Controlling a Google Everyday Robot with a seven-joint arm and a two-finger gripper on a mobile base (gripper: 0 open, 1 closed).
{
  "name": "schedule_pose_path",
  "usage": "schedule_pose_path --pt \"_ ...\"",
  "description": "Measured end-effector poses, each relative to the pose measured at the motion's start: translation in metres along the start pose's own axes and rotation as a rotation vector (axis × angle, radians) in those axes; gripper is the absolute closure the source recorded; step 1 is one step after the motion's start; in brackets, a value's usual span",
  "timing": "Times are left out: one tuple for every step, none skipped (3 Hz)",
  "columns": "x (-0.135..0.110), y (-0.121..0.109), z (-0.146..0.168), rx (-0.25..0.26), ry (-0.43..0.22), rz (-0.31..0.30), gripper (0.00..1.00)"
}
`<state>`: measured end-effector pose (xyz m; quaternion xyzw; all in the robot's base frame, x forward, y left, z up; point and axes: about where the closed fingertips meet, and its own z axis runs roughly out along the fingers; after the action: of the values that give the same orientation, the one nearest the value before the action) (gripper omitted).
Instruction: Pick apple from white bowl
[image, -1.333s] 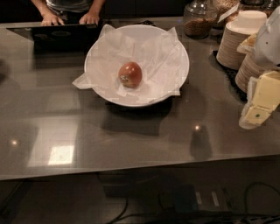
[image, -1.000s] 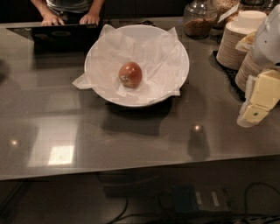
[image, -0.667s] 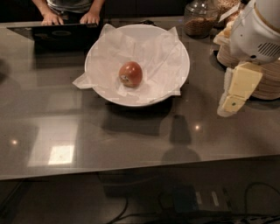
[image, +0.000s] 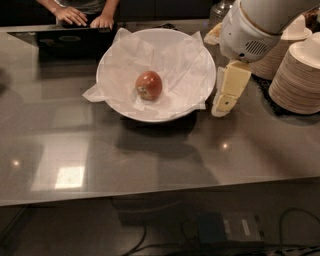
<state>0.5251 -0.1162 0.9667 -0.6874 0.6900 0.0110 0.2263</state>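
The apple (image: 149, 85), small and reddish-orange with a paler patch, lies in the middle of the white bowl (image: 161, 118), on the crumpled white paper (image: 182, 60) that lines it. The bowl stands on the grey table toward the back. My gripper (image: 222, 106) hangs from the white arm (image: 250, 30) just off the bowl's right rim, pointing down, its tip well above the tabletop. It is to the right of the apple, outside the bowl, and holds nothing that I can see.
Stacks of beige paper plates (image: 300, 75) stand at the right, behind and beside the arm. A dark laptop (image: 65, 40) with a person's hands (image: 85, 17) on it is at the back left. A jar (image: 220, 10) is at the back. Cables lie under the table's front edge (image: 150, 192).
The arm has swung left from the right edge of the view, and the gripper now hangs right beside the bowl's right rim. The apple and bowl have not moved.
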Motion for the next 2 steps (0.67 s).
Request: schedule_pose_path --pt "0.0 0.0 0.0 0.0 0.0 0.0 0.0" --pt "-0.0067 -0.0084 0.0059 0.025 -0.055 -0.016 0.0"
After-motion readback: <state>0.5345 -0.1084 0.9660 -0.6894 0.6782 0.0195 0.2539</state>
